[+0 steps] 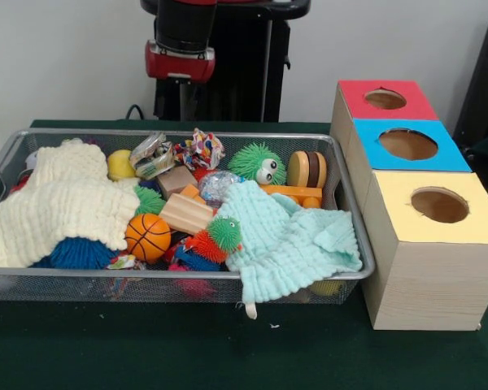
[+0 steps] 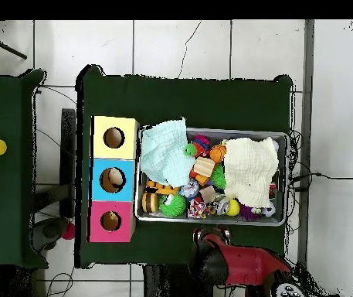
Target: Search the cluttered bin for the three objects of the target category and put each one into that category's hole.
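Observation:
The silver wire-mesh bin (image 1: 179, 275) (image 2: 210, 130) is full of toys. A knotted ball of multicoloured patterned fabric (image 1: 199, 149) (image 2: 198, 207) lies at its far edge in the front view, next to a green spiky ball with eyes (image 1: 256, 162). I cannot pick out other fabric balls; two cloths cover much of the bin. The round hole (image 1: 439, 205) (image 2: 113, 138) of the yellow-topped wooden box is open. My gripper (image 1: 180, 63) (image 2: 210, 237) hangs behind the bin's far rim, above the table and apart from the toys.
A cream cloth (image 1: 65, 203) (image 2: 250, 166) and a mint cloth (image 1: 289, 236) (image 2: 164, 151) lie over the toys. An orange basketball (image 1: 147, 236), wooden blocks (image 1: 185, 214) and a yellow ball (image 1: 120, 165) show. The blue-topped box (image 1: 408, 145) and red-topped box (image 1: 385, 99) stand beside the yellow one.

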